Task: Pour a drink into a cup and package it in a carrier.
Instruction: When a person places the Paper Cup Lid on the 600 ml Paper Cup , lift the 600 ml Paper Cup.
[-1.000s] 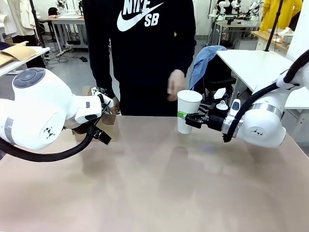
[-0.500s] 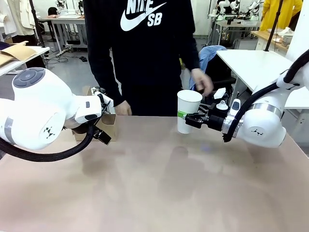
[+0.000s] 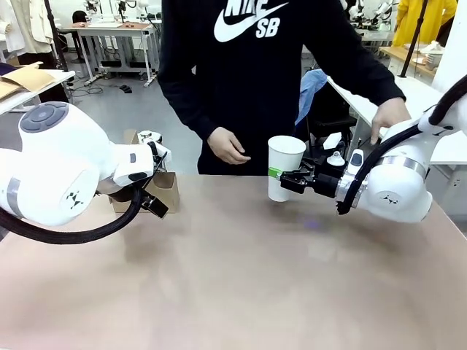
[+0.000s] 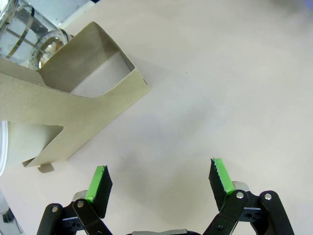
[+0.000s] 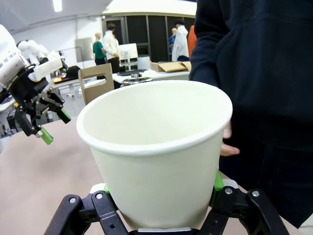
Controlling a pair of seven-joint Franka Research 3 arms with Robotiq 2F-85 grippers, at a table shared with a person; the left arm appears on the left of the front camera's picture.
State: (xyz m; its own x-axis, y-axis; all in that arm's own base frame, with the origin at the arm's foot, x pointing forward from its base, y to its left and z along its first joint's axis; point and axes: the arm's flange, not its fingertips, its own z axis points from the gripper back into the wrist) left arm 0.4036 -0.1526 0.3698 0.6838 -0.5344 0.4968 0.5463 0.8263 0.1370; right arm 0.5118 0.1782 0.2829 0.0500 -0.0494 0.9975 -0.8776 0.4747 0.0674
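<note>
— Front view first. Where's the cup?
— The cup stands upright near the table's far edge, right of middle. The right gripper comes in sideways, its jaws pinching the cup about the middle of its wall. I can't tell whether the cup rests on the table.
— And the left side?
— The left gripper hangs at the far left, just beside the carrier. Its jaws can't be read from here. The person stands across the table with one hand loose above the edge and the other hand on the right arm.
— Left wrist?
— The jaws are spread wide over bare table, with nothing between the pads. The carrier sits ahead of them and to one side, apart from the fingers, with one slot open to view. Just beyond it stands the jug, glass in a metal frame. I can't make out the drink inside.
— Right wrist?
— The cup sits between the green pads, which press it from both sides. Its visible inner wall is plain white. A hand shows just behind the cup. Farther off, the left gripper's jaws stand apart.
</note>
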